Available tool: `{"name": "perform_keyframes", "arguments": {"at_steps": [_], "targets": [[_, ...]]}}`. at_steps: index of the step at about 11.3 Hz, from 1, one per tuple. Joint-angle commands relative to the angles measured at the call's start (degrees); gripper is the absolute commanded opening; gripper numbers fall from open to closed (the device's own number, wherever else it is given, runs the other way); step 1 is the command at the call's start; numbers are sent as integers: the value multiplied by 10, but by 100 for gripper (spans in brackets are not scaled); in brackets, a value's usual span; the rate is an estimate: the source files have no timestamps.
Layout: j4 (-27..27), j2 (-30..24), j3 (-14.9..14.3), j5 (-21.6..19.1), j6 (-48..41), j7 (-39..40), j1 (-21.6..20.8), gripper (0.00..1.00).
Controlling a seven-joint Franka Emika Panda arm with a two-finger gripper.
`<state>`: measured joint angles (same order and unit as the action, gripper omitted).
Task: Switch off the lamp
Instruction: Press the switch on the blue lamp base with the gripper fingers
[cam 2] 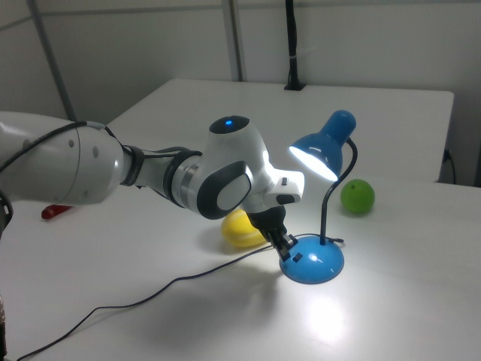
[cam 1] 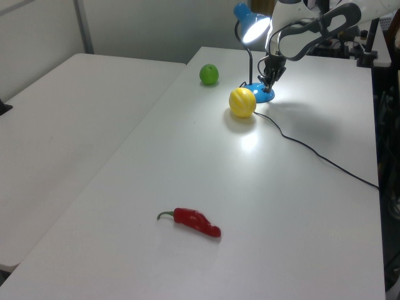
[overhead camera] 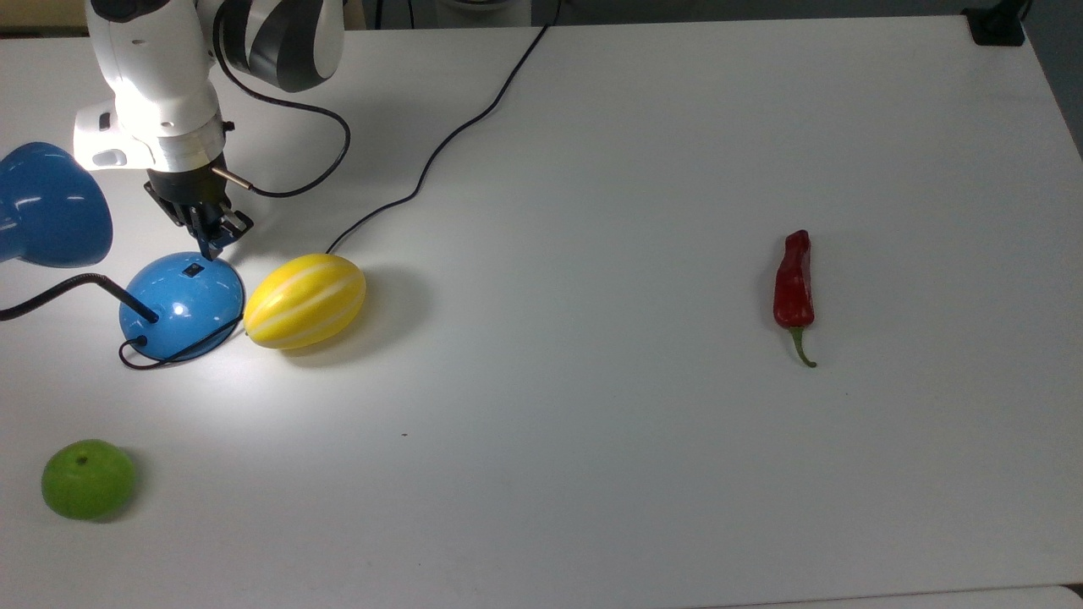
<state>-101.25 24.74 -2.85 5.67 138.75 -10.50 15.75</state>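
Observation:
The blue lamp stands at the top view's left: dome base (overhead camera: 173, 309) with a small black switch (overhead camera: 195, 271), black gooseneck (overhead camera: 59, 292) and bell shade (overhead camera: 51, 205). It is lit; the shade (cam 2: 319, 154) glows and throws a bright patch on the table. My gripper (overhead camera: 211, 243) points down with its fingers together, its tip at the base's far edge, just beyond the switch. In the right view the gripper (cam 2: 288, 250) sits right at the base (cam 2: 319, 265). In the left view the gripper (cam 1: 267, 80) hangs just over the base (cam 1: 261, 95).
A yellow striped melon (overhead camera: 305, 300) lies against the base's right side in the top view. The lamp's black cord (overhead camera: 440, 148) runs to the far table edge. A green apple (overhead camera: 87, 479) sits near left, and a red chili (overhead camera: 794, 283) far right.

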Motion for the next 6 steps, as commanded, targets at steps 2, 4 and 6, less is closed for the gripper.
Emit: {"name": "perform_keyframes", "arguments": {"at_steps": [2, 4, 6], "targets": [[3, 5, 0, 0, 38, 0, 7, 0], [3, 8, 0, 0, 44, 0, 8, 0], [3, 12, 0, 0, 51, 0, 13, 0]]}}
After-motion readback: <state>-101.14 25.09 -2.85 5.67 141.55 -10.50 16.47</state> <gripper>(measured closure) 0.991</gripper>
